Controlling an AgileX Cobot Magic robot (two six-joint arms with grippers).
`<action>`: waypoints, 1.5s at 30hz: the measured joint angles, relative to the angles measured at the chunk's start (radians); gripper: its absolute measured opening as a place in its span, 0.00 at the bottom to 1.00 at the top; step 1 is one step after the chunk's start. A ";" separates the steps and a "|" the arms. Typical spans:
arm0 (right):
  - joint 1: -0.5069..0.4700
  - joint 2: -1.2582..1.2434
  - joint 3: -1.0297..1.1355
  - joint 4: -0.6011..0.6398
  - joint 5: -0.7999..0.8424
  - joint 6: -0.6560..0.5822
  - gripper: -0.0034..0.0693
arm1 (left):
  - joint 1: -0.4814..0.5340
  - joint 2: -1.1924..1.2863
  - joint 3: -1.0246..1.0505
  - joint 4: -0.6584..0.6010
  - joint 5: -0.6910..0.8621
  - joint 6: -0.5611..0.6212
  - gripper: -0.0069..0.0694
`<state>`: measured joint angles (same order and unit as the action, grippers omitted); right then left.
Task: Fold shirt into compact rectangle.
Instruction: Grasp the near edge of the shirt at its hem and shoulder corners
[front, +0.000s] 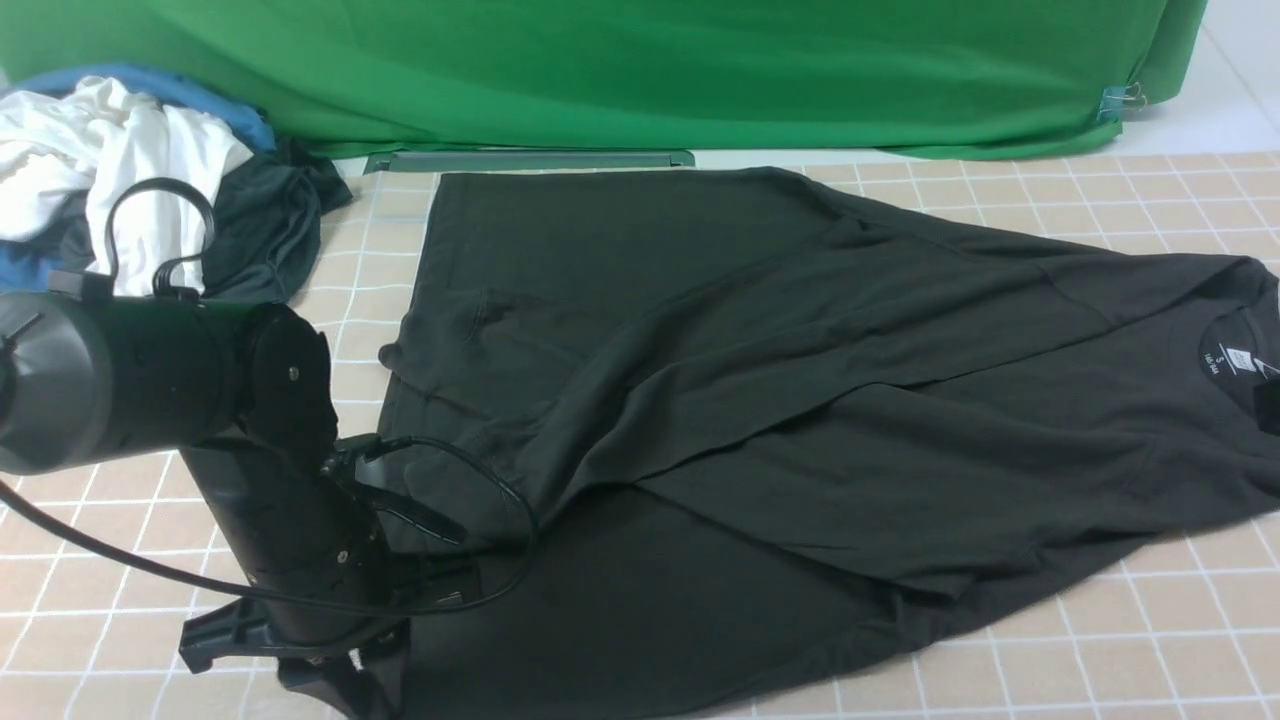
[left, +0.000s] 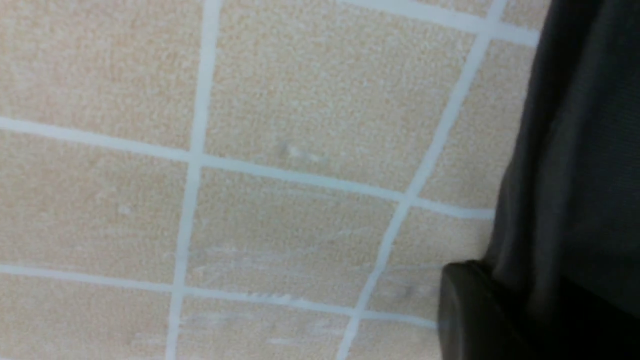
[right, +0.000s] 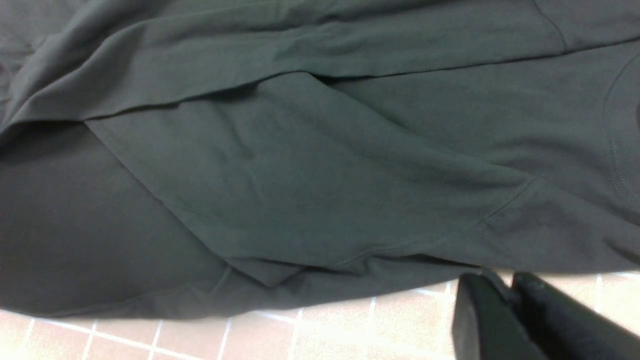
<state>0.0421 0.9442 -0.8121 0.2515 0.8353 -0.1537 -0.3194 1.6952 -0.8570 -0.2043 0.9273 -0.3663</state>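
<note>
Folding looks barely begun: the shirt (front: 760, 400) sprawls on the worktop (front: 1150, 640), one side flapped loosely over its middle, hem right against the left fingers (left: 470, 315), whose grip I cannot tell, edge just beyond the right fingers (right: 480, 320), pressed together, empty.

One shirt (front: 700, 350), one clothes pile (front: 150, 180).

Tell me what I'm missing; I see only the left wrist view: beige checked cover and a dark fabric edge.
Observer: That edge belongs to the large black short-sleeved T-shirt, its collar lying toward the robot's right.
Operator: Report its folds.
Observer: Its far side is folded diagonally over the middle.
Operator: Give the right arm's state.
Observer: The right gripper has its fingers shut, nothing between them, beside the shirt's edge over the beige checked cover.
</note>
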 joint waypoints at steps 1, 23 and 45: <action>0.000 0.000 0.000 0.000 0.000 0.000 0.17 | 0.000 -0.001 0.000 -0.001 -0.001 0.001 0.15; 0.000 0.329 0.000 -0.111 0.070 0.057 0.44 | 0.014 -0.161 -0.023 0.048 -0.001 0.009 0.13; -0.226 0.616 -0.169 -0.396 0.023 0.362 0.89 | 0.014 -0.161 -0.022 0.106 -0.064 0.016 0.13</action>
<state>-0.1841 1.5604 -0.9813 -0.1444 0.8578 0.2081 -0.3058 1.5347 -0.8786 -0.0979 0.8636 -0.3503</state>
